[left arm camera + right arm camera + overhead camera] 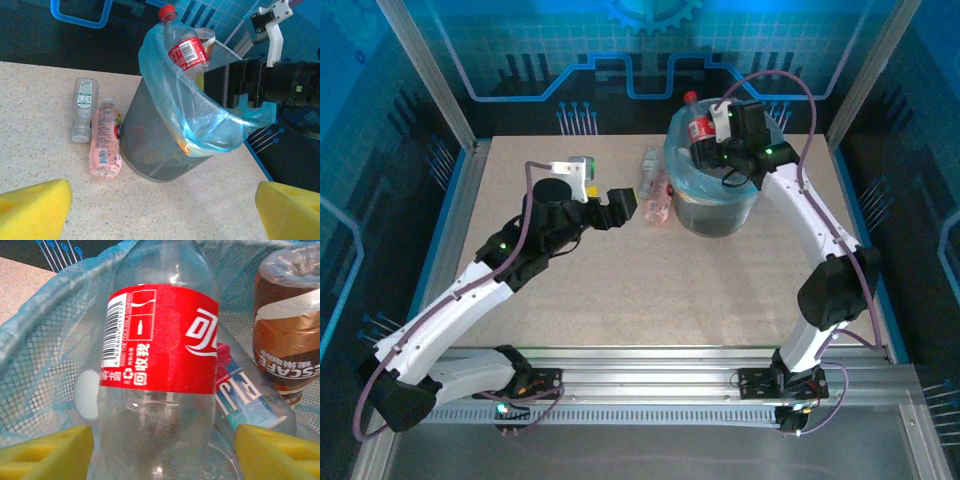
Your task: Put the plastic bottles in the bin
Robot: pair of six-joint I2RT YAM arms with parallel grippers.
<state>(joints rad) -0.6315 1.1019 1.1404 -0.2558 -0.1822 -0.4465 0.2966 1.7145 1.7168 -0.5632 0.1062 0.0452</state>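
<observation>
The right gripper [162,452] hung over the bin [715,218], which stood at the far side of the table [670,300]. Its 2 yellow pads [47,452] flanked a clear bottle with a red label [160,340]. The left pad sat at the bottle's edge, while a gap showed between the bottle and the right pad, so the claw looked released around it rather than clenched.

This bottle stood upright inside the bin's blue bag [215,125], its red cap [167,12] poking above the rim. Beside it in the bin was a brown-labelled bottle [287,340], and a blue-labelled bottle [245,395] lay lower, between the two.

2 more bottles lay on the table just left of the bin: a pink one [105,140] touching the mesh wall and a clear one with a white cap [82,107] alongside it.

The left gripper [620,205] hovered near them above the table, jaws spread wide with nothing between.
</observation>
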